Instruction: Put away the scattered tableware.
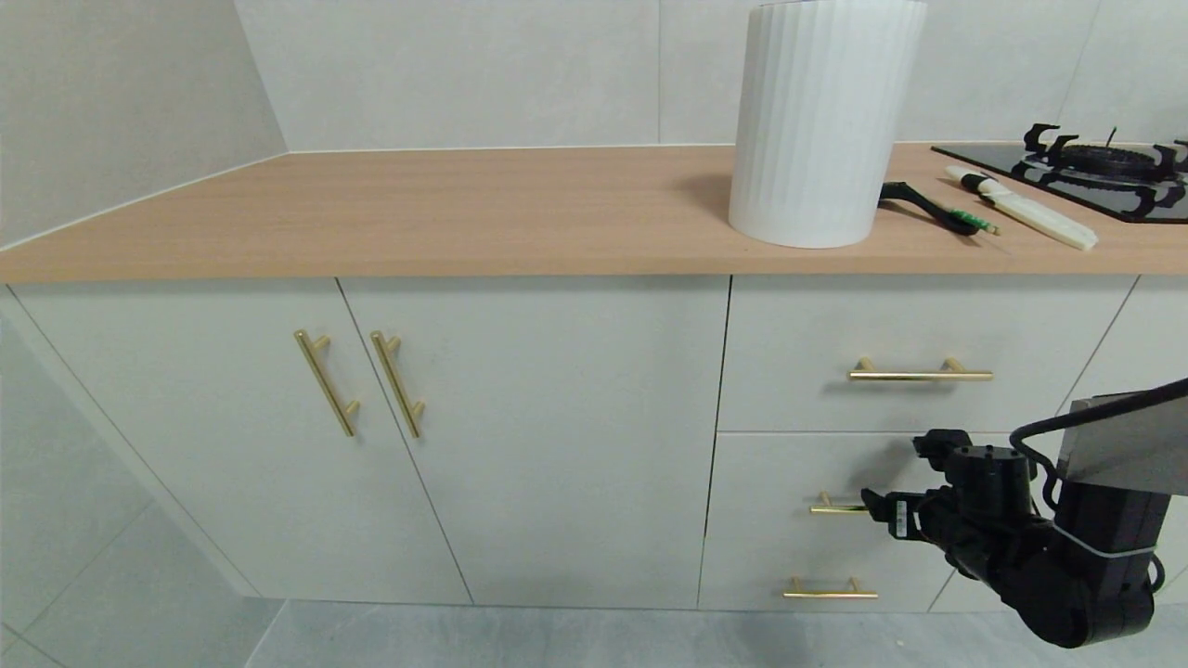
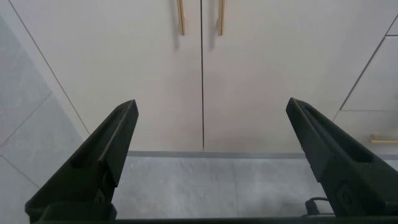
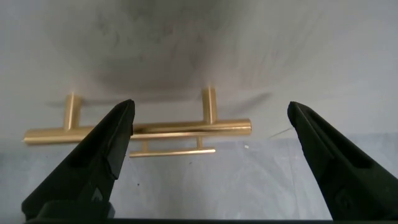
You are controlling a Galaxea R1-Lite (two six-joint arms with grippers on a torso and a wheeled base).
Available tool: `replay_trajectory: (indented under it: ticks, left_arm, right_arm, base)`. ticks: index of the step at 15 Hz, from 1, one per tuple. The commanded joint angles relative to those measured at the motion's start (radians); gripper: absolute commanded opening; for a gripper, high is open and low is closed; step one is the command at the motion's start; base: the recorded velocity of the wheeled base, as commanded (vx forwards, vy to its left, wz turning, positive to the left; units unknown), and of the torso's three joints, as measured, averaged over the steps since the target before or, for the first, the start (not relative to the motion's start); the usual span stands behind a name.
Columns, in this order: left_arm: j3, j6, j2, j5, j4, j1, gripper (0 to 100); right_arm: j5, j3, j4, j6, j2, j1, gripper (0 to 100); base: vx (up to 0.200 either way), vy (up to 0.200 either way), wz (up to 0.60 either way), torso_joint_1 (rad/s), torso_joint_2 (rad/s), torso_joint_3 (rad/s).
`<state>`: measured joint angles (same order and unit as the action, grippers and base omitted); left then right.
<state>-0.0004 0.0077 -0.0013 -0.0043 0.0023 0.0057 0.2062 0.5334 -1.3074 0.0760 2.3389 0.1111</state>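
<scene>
Lining up right end effector (image 3: 211, 104), wide open and empty, on middle drawer handle (image 3: 155, 129); probably clamp and pull next.

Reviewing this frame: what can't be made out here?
Head view: white ribbed container, top cut by upper edge, contents unseen.
Head view: black-handled utensil, one end behind the container.
Head view: middle drawer handle, partly covered by right gripper.
Head view: stove, cut by right edge.

I see my right gripper (image 3: 209, 109) spread wide before a brass bar handle (image 3: 168, 129) on the white drawer front (image 3: 261, 43).
</scene>
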Motion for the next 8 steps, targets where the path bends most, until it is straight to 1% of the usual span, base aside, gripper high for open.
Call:
replay_trajectory:
  ticks: [1, 8]
  left_arm:
    - [0.000, 0.002, 0.001, 0.000, -0.001, 0.000, 100]
    - [0.000, 0.002, 0.001, 0.000, -0.001, 0.000, 100]
  right_arm:
    - [0.002, 0.010, -0.007, -0.002, 0.039, 0.002, 100]
    - [-0.001, -0.027, -0.001, -0.050, 0.057, 0.007, 100]
  base:
    - [0.000, 0.000, 0.00, 0.000, 0.00, 0.000]
    - [0.000, 0.000, 0.00, 0.000, 0.00, 0.000]
